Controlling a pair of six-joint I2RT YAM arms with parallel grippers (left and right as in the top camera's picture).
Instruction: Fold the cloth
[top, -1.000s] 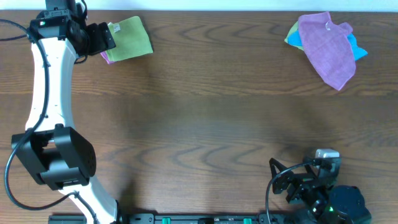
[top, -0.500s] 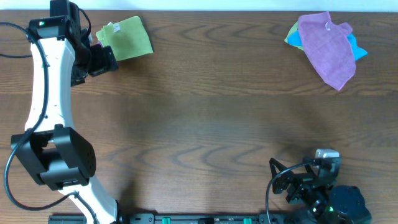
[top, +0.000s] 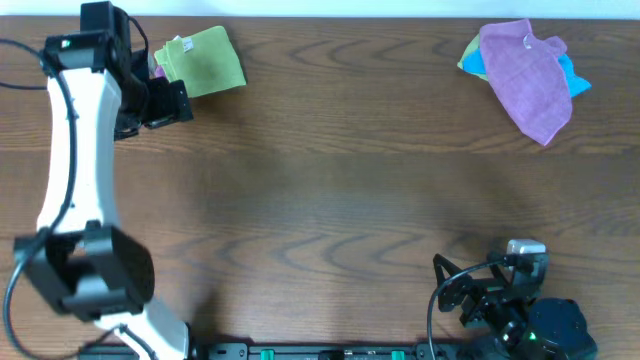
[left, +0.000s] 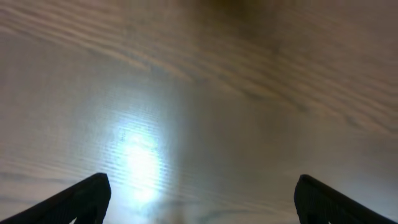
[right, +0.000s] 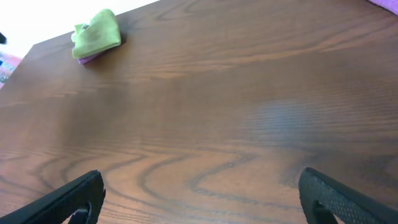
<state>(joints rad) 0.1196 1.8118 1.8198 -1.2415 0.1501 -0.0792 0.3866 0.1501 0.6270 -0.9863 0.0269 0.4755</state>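
Note:
The lime-green cloth (top: 200, 62) lies folded at the table's far left corner, on top of a purple cloth whose edge shows at its left. It also shows small in the right wrist view (right: 96, 34). My left gripper (top: 172, 102) hovers just below and left of the cloth, apart from it. In the left wrist view its fingers (left: 202, 199) are wide open over bare wood and hold nothing. My right gripper (top: 475, 290) rests at the near right edge; its fingers (right: 202, 199) are open and empty.
A pile of cloths lies at the far right: a purple cloth (top: 525, 75) over a blue cloth (top: 575, 78), with a yellow-green edge at its left. The brown wooden table (top: 340, 190) spans the view. Cables lie by the right arm's base.
My left gripper has drawn back toward the near side, away from the folded green cloth. The right arm has not moved.

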